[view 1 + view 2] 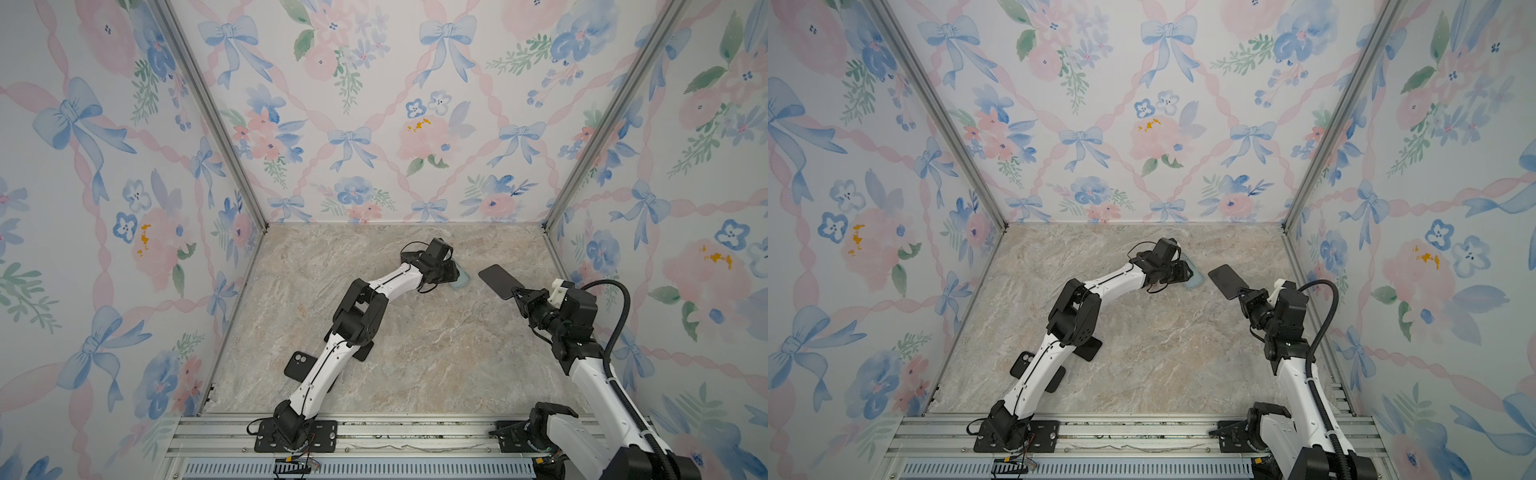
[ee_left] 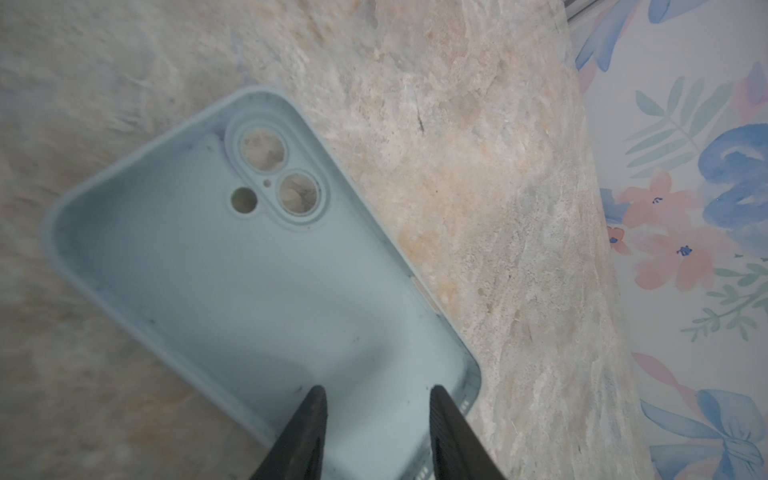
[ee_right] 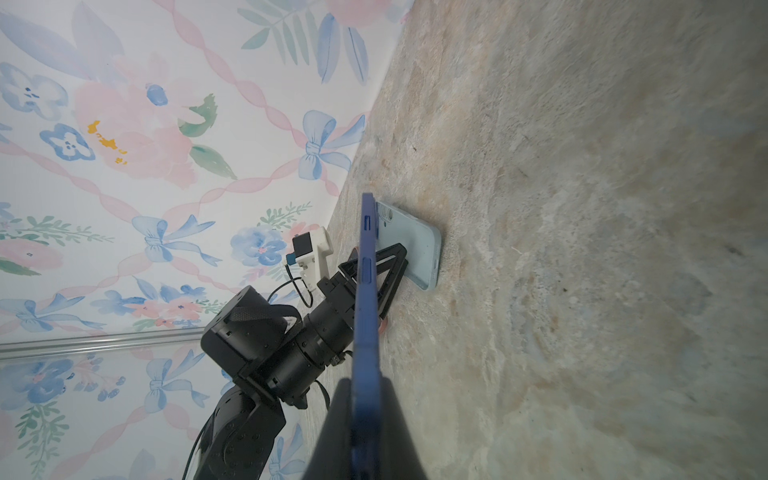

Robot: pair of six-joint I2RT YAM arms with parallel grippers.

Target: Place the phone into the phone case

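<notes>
Pale blue and soft-looking, the phone case [image 2: 249,291] lies flat on the marbled surface [image 1: 436,353] toward the far middle. Its hollow side faces up, the stone shows through its camera cut-outs, and there is dark scuffing around the inner rim. The left tool [image 2: 378,399] hangs over the case's lower end with its jaws parted and both fingertips above the hollow. That wrist view is too soft to tell whether they press on the case or merely hover, though nothing is pinched between them. The right tool [image 1: 518,296] is clamped on one short end of the phone [image 1: 498,282], which is off the surface, tilted, and just to the right of the case without touching it. The phone is a slim dark blue slab, its upturned face glossy and dark in both top views, with side buttons along the edge seen from the right wrist. By my reading the pick-up is done and the whole insertion is left: bring the phone over the hollow, match its camera corner to the cut-outs, seat one end and press the rest in. A black phone [image 1: 300,365] lies near the front, partly under the left arm.
</notes>
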